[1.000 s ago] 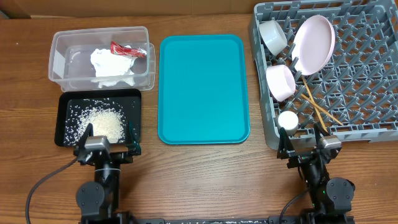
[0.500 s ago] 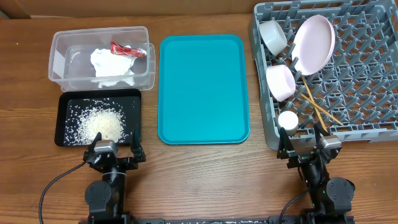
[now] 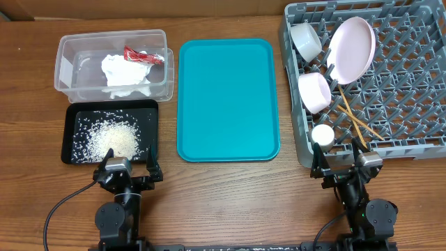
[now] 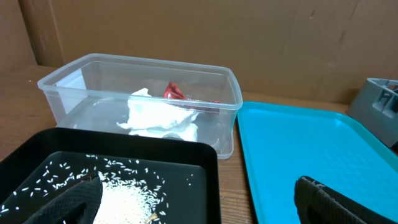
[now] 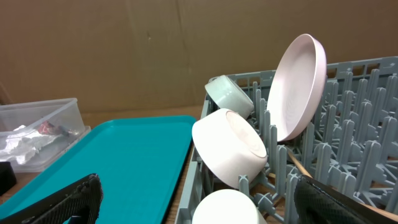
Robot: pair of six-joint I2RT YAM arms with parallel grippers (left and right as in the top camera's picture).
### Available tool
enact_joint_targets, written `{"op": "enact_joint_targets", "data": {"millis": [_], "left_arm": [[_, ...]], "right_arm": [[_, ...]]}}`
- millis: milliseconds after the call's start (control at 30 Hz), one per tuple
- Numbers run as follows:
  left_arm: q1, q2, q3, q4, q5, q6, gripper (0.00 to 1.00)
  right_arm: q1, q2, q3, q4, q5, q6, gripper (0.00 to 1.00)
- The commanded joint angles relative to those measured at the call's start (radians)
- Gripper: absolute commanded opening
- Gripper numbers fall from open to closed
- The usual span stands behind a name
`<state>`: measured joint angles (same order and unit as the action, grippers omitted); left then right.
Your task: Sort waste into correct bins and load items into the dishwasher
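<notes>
Overhead, the teal serving tray point(image 3: 228, 97) lies bare in the middle and everything else sits to either side of it. To its left and far end, the clear tub point(image 3: 66, 66) holds the crumpled napkin point(image 3: 125, 73) and the red wrapper point(image 3: 143, 56). To its left and near end, the black tray point(image 3: 70, 150) holds the rice point(image 3: 115, 138). To its right, the dish rack point(image 3: 418, 104) carries the plate point(image 3: 352, 47) on edge, two bowls point(image 3: 305, 38) point(image 3: 315, 92), the cup point(image 3: 323, 134) and the chopsticks point(image 3: 355, 120) lying across the pegs. The one change over the last second is that the left gripper point(image 3: 128, 169), which had been over the black tray's near rim, has lowered a little, its fingertips still over that rim, and then settled. Its fingers are spread wide and empty. The right gripper point(image 3: 339, 164), near the rack's front corner to the teal tray's right, has not moved and is likewise released with nothing in it. With all waste binned and every dish racked, this reads as the job being essentially finished.
</notes>
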<state>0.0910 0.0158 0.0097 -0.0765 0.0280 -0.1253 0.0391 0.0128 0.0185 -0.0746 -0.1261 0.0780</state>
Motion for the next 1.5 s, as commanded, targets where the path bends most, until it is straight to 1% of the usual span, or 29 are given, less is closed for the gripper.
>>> {"op": "enact_joint_targets", "data": {"millis": [0, 1467], "left_arm": [[-0.011, -0.011, -0.005, -0.001, -0.01, -0.01, 1.0], [-0.011, -0.011, -0.005, -0.001, -0.01, -0.01, 1.0]], "right_arm": [[0.0, -0.01, -0.011, 0.005, 0.002, 0.004, 1.0], [0.0, -0.01, -0.011, 0.005, 0.002, 0.004, 1.0]]}}
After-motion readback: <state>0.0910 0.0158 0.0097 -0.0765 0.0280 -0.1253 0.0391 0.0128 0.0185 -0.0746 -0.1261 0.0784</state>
